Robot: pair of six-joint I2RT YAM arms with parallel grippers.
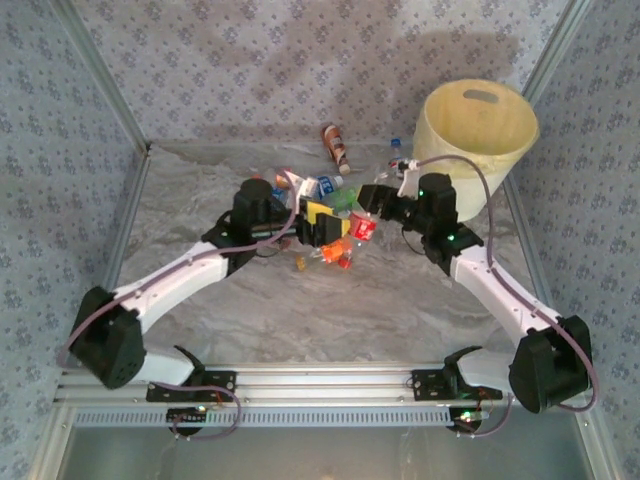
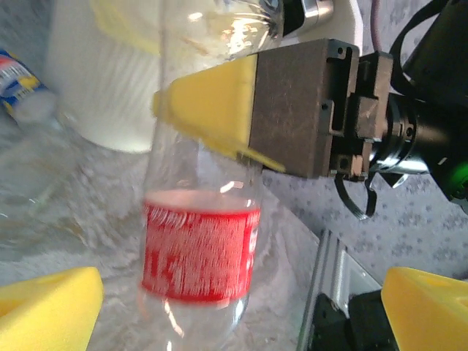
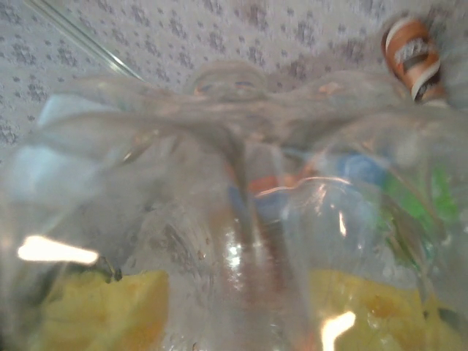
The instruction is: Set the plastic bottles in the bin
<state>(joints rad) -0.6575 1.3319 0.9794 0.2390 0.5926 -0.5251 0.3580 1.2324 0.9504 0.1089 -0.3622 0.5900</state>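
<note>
Right gripper (image 1: 368, 208) closing on red-label bottle (image 2: 199, 256), left gripper (image 2: 241, 300) open wide close by, bin (image 1: 455, 145) behind.

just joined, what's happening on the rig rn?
The right gripper is closing on a red-labelled bottle, held in the middle between the two arms. The left gripper is open next to it, pads not touching the bottle. Other bottles lie on the table. The bin stands at the far right.

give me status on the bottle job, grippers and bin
Right gripper closing on red-label bottle. Left gripper open, fingers flanking that bottle. Bin beyond right arm, other bottles loose on table.
</note>
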